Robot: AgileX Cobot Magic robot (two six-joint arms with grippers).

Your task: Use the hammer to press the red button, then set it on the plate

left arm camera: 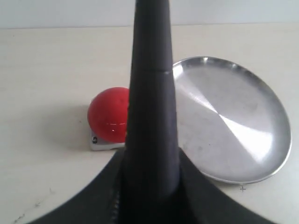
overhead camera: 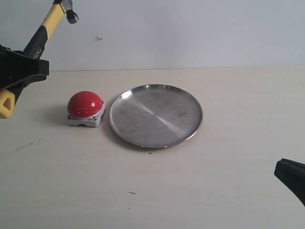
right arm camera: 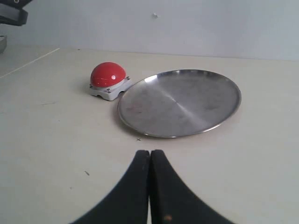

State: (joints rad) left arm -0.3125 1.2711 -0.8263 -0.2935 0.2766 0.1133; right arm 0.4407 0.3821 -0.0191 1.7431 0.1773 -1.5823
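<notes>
The hammer (overhead camera: 45, 31) hangs in the air at the far left, tilted, its dark head at the top edge and its yellow handle end low. My left gripper (overhead camera: 21, 69) is shut on its black grip, which fills the middle of the left wrist view as a dark hammer handle (left arm camera: 152, 107). The red button (overhead camera: 85, 104) (left arm camera: 108, 115) (right arm camera: 108, 74) rests on the table on its grey base, below and right of the hammer. Right beside it lies the silver plate (overhead camera: 156, 114) (left arm camera: 229, 121) (right arm camera: 180, 100), with nothing on it. My right gripper (right arm camera: 150, 156) (overhead camera: 290, 174) is shut and holds nothing, low at the front right.
A pale tabletop (overhead camera: 152, 191) carries a few small dark marks, with a white wall (overhead camera: 190, 28) behind it. A small cross mark (right arm camera: 138, 139) lies just in front of the plate.
</notes>
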